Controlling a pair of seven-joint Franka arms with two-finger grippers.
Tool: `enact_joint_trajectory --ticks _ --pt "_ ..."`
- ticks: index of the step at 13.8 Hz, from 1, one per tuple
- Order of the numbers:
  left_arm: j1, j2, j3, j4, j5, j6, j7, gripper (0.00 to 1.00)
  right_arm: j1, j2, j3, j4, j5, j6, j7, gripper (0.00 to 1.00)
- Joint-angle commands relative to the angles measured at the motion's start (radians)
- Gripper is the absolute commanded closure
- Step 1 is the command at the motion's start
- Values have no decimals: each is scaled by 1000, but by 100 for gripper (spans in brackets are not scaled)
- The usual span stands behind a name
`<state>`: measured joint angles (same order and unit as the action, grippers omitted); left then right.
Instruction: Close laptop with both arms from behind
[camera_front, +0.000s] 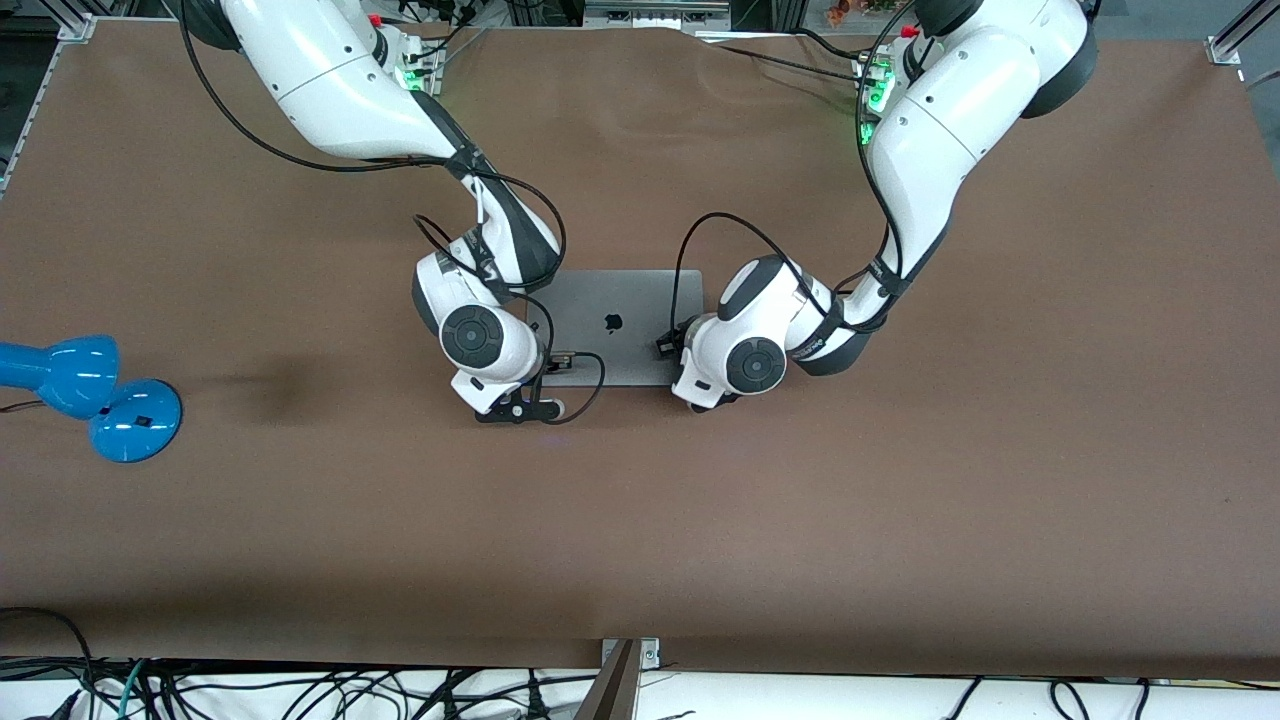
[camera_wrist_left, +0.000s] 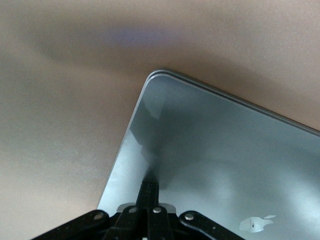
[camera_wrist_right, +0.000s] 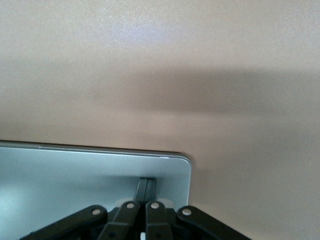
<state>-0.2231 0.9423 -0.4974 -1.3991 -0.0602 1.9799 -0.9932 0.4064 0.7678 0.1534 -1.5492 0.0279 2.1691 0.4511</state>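
The space-grey laptop (camera_front: 620, 325) lies in the middle of the table with its lid down flat on its base, and the black apple logo faces up. My right gripper (camera_front: 552, 362) is shut, with its fingertips touching the lid near the corner toward the right arm's end (camera_wrist_right: 146, 187). My left gripper (camera_front: 668, 346) is shut, with its fingertips touching the lid near the corner toward the left arm's end (camera_wrist_left: 150, 192). The lid fills part of both the left wrist view (camera_wrist_left: 225, 150) and the right wrist view (camera_wrist_right: 75, 180). Neither gripper holds anything.
A blue desk lamp (camera_front: 90, 390) stands at the table's edge toward the right arm's end. The brown table (camera_front: 700, 520) surrounds the laptop. Black cables loop off both wrists above the lid.
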Motion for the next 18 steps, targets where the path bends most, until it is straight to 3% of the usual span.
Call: enact_joint_trajectory --ticks 1,2,3,4,5,6,7,10,12,15,18 --pt "-30 24 23 37 33 5 -5 100 -1 44 2 37 -22 40 -5 100" --pt "-32 24 25 37 33 5 -5 100 -1 36 2 55 -19 29 -6 100" --pt "-32 24 26 37 33 7 -4 100 0 24 3 67 -13 18 -5 46" --pt "-32 26 25 37 33 5 -4 94 3 7 3 69 -20 3 -2 1" --pt "-30 26 25 35 33 7 -2 61 3 -31 3 69 -19 -24 -6 0" --pt "-30 26 26 35 33 5 -4 17 3 -62 2 70 -13 -69 -11 0" --pt "-27 23 26 35 36 5 -2 0 -9 -97 -1 74 -11 -116 -17 0" --pt "-18 -16 22 23 100 -18 -2 0 -84 -177 -3 74 -6 -242 -32 0" --pt "-4 -72 22 22 108 -116 34 0 -127 -215 -3 74 -3 -294 -67 0" --pt "19 -189 22 -9 106 -243 108 0 -208 -255 -8 74 -3 -386 -124 0" --pt "36 -347 23 -102 96 -288 160 0 -294 -275 -8 75 -3 -420 -190 0"
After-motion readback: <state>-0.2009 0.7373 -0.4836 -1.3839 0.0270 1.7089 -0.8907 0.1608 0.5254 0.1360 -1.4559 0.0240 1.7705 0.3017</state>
